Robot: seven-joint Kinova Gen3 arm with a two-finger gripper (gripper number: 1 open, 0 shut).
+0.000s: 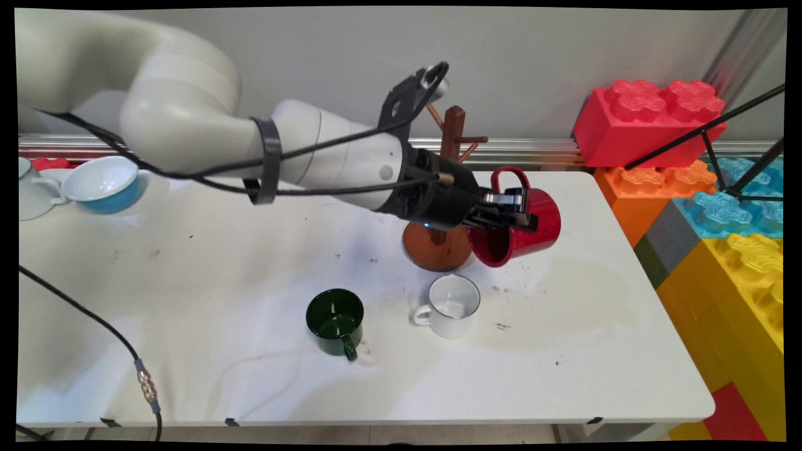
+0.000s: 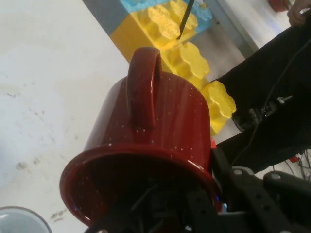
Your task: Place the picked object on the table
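My gripper (image 1: pixel 510 212) is shut on the rim of a red speckled mug (image 1: pixel 529 235), holding it tilted in the air with its mouth toward my wrist and its handle up. It hangs just right of a wooden mug tree (image 1: pixel 452 134) with a round base (image 1: pixel 437 248). In the hand view the red mug (image 2: pixel 160 126) fills the middle, its handle facing me; my gripper (image 2: pixel 204 206) grips the rim at the bottom, one finger inside the mug. Below on the white table (image 1: pixel 188 282) stand a white mug (image 1: pixel 452 305) and a dark green mug (image 1: pixel 335 319), both upright.
A blue bowl-like cup (image 1: pixel 106 183) and a white cup (image 1: pixel 31 188) sit at the far left. Large toy bricks (image 1: pixel 651 119) are stacked off the table's right edge, with black tripod legs (image 1: pixel 720 134) over them. A person in dark clothes (image 2: pixel 277 97) stands beyond the bricks.
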